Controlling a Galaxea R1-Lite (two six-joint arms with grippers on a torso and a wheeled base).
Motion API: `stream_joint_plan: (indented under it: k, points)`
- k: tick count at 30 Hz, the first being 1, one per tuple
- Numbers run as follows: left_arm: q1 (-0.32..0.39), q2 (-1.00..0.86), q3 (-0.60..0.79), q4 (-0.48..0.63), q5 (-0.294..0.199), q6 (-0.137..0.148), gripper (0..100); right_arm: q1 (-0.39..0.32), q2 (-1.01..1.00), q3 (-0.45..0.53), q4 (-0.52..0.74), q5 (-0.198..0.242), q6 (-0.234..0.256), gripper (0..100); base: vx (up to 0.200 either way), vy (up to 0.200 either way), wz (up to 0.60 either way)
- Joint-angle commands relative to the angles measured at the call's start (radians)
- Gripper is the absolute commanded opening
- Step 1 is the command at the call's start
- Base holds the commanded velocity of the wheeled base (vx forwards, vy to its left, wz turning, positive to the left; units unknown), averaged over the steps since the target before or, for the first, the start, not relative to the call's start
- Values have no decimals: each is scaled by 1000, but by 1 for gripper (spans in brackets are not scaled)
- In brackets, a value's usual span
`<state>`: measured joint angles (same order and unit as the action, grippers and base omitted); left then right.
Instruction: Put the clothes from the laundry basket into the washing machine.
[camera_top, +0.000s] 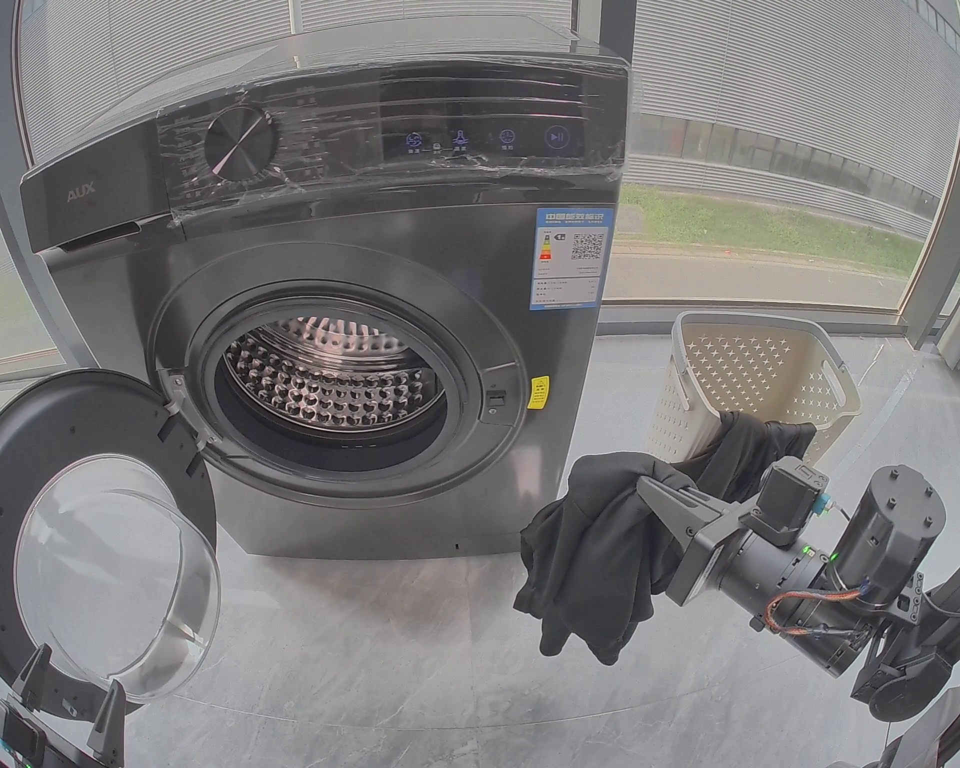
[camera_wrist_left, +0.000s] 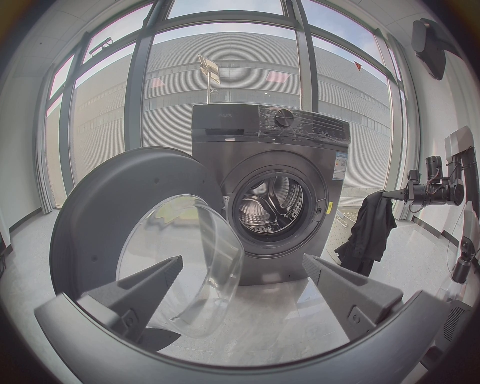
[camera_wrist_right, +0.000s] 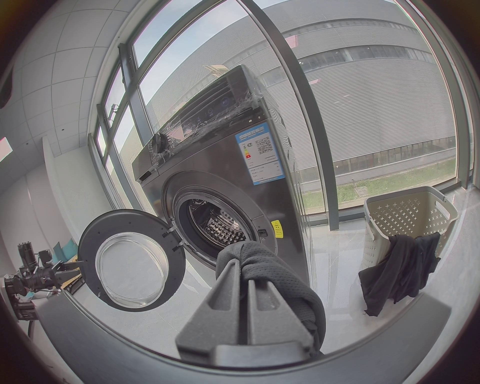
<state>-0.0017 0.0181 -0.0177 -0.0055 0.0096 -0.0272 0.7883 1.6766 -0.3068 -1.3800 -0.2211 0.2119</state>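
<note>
Right gripper (camera_top: 650, 492) pinches a black garment (camera_top: 590, 560), tail on the basket (camera_top: 692, 335) rim: I judge it mid-carry. Next I'd lift clear and swing to the drum (camera_top: 330, 380). Left gripper (camera_wrist_left: 241, 259) spread.

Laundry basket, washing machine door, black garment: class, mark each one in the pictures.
laundry basket (camera_top: 765, 375), head view, inner back wall.
washing machine door (camera_top: 70, 420), head view, dark outer frame.
black garment (camera_top: 600, 550), head view, hanging middle folds.

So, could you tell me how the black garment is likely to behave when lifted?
Probably floppy: the black garment sags in folds below the right gripper. It may snag, since part drapes over the laundry basket rim.
</note>
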Motion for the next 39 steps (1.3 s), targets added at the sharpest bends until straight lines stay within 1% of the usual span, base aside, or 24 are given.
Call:
stream_joint_plan:
  k: [1,4,9,13,17,19,22,23,27,29,32,36,37,39]
  points:
    - [0,-15,15,-1,1,0,100,2,5,0,-1,0,1,0,0,200,0]
    - [0,-15,15,-1,1,0,100,5,9,2,-1,0,1,0,0,200,0]
    - [0,-15,15,-1,0,0,100,8,11,-2,-2,0,1,0,0,0,0]
    - [0,-15,15,-1,1,1,100,9,12,14,-2,2,3,0,0,0,0]
    - [0,-15,15,-2,1,12,100,22,11,11,1,5,1,0,0,0,0]
    - [0,-17,16,-2,6,13,100,25,8,8,13,17,-2,0,0,0,0]
    - [0,-17,16,-2,6,13,100,28,11,9,10,58,-6,0,0,0,0]
    - [0,-17,16,-2,4,13,100,29,11,11,4,65,-8,0,0,0,0]
    - [0,-17,16,-2,4,13,100,58,12,8,-1,108,-6,0,0,0,0]
    - [0,-18,18,-2,-3,30,100,74,17,8,-1,123,-3,0,0,0,0]
    - [5,-17,18,-4,-7,41,100,88,48,-12,-4,123,-2,0,0,0,0]
    - [5,-18,18,-4,-5,43,100,100,78,-58,-4,115,0,0,0,0,0]
    - [5,-18,18,-5,-5,50,100,106,81,-67,-4,114,0,0,0,0,0]
    - [3,-18,18,-13,-7,53,100,108,84,-75,-4,112,0,0,0,0,0]
